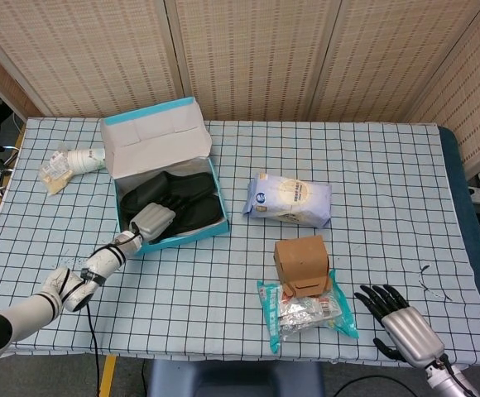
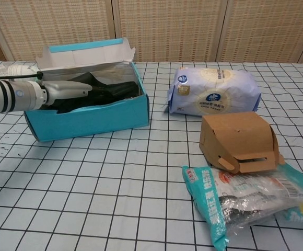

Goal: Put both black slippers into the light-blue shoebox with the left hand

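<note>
The light-blue shoebox [image 1: 213, 231] [image 2: 89, 119] stands at the left of the table, turned a little, with its lid [image 1: 153, 136] raised at the back. Both black slippers [image 1: 192, 207] [image 2: 117, 90] lie inside it, below the rim. My left hand [image 1: 151, 220] [image 2: 62, 90] reaches in over the near left wall. Its dark fingers [image 1: 170, 203] lie stretched along the slippers, and black on black hides whether they grip. My right hand [image 1: 401, 318] hovers over the table's near right corner, fingers spread and holding nothing.
A white pack [image 1: 288, 199] [image 2: 214, 91] lies right of the box. Nearer stand a brown carton [image 1: 304, 265] [image 2: 237, 141] and a teal snack bag [image 1: 310, 310] [image 2: 245, 198]. A white bottle [image 1: 87, 159] and a small packet [image 1: 54, 174] lie at the far left.
</note>
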`<state>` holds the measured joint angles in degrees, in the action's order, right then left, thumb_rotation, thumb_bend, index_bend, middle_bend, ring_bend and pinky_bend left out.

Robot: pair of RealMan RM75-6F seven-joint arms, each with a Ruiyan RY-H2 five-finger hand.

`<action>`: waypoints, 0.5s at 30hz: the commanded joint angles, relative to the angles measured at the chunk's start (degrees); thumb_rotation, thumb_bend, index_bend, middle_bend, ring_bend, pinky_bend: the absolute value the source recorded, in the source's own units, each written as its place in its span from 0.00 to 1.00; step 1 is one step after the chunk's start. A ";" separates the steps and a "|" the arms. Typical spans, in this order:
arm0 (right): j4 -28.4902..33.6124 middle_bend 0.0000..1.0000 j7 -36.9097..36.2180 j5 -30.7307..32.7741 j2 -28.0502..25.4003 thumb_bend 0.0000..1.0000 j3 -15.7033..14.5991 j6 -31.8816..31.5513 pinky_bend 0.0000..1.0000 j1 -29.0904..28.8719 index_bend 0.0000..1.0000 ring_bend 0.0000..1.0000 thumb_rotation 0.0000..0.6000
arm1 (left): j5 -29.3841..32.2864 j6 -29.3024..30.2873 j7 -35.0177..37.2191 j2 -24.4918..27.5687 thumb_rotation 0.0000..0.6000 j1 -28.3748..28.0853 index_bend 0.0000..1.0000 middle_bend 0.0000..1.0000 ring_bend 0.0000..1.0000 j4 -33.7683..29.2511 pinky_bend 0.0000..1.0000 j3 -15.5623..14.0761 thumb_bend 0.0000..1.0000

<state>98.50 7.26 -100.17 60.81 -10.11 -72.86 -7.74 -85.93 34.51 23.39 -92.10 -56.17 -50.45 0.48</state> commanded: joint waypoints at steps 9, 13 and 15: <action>0.11 0.00 -0.52 -0.60 -0.31 0.25 -0.25 -0.55 0.00 0.07 0.00 0.00 1.00 | -1.62 7.02 2.77 2.56 1.00 1.13 0.00 0.00 0.00 -3.32 0.01 0.80 0.59; 0.05 0.00 -1.00 -1.00 -0.51 0.25 -0.38 -0.89 0.00 0.09 0.00 0.00 1.00 | -3.61 14.74 3.88 4.78 1.00 2.80 0.00 0.00 0.00 -6.87 0.00 1.45 0.58; 0.05 0.00 -1.10 -1.11 -0.56 0.25 -0.42 -0.98 0.00 0.10 0.00 0.00 1.00 | -3.98 15.72 4.22 5.49 1.00 3.07 0.00 0.00 0.00 -7.97 0.00 1.37 0.57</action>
<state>98.55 6.16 -101.28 60.25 -10.52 -73.84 -7.64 -88.70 47.41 26.67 -88.24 -54.17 -56.07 1.41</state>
